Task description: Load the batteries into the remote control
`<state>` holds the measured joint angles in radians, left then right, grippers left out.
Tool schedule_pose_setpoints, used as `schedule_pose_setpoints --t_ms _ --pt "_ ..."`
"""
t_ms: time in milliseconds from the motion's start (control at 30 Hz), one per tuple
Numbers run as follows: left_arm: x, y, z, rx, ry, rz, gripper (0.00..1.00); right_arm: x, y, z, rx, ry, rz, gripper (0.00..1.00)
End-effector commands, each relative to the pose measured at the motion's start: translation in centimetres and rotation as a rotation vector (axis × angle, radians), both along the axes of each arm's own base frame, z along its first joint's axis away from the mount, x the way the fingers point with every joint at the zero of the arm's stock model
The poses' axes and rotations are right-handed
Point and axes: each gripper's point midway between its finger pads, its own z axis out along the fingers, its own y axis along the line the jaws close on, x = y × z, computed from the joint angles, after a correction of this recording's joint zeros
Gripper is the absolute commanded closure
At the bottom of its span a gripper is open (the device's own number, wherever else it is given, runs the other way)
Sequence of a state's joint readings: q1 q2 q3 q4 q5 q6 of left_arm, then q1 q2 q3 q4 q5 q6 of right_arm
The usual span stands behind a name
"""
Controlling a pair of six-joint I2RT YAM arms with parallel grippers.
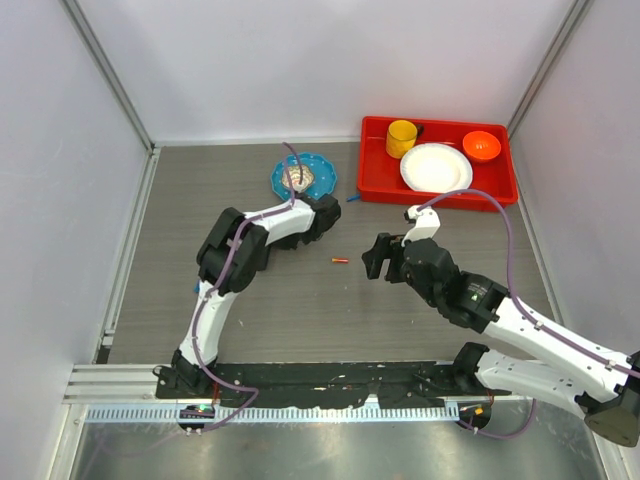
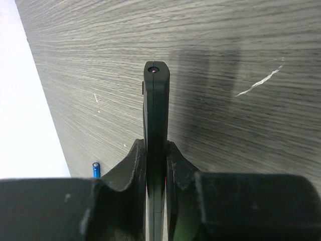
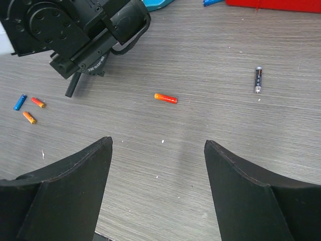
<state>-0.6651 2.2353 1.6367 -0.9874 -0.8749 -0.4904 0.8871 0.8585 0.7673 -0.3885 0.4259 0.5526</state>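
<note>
My left gripper is shut on the remote control, a slim black bar held edge-on that sticks out past the fingertips above the table. In the right wrist view the same bar pokes out of the left gripper. One orange-red battery lies alone on the table, ahead of my right gripper, whose jaws stand open and empty. In the top view this battery lies just left of the right gripper. Two more orange batteries lie further left.
A blue battery lies by the orange pair, and a black-and-silver one to the right. A blue dish sits behind the left gripper. A red tray at the back right holds a yellow cup, a white plate and an orange bowl.
</note>
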Motion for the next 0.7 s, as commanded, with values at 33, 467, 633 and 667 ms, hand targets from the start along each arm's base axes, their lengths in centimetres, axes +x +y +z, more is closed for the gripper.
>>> schedule_pose_setpoints --t_ms 33,467,633,667 --pt "1.1 -0.5 0.8 -0.012 -0.015 -0.013 0.72 0.4 0.2 1.7 0.050 -0.049 -0.005 0.21" --pt "-0.7 -5.3 1.9 -0.253 -0.041 -0.067 0.21 0.4 -1.3 1.5 -0.014 -0.047 -0.045 0.20" --pt "-2.6 -10.0 6.6 -0.552 -0.064 -0.149 0.00 0.3 -2.5 1.1 -0.052 -0.045 -0.080 0.19" --pt "-3.5 -12.1 8.4 -0.695 -0.055 -0.192 0.00 0.3 -2.8 1.0 -0.062 -0.043 -0.089 0.19"
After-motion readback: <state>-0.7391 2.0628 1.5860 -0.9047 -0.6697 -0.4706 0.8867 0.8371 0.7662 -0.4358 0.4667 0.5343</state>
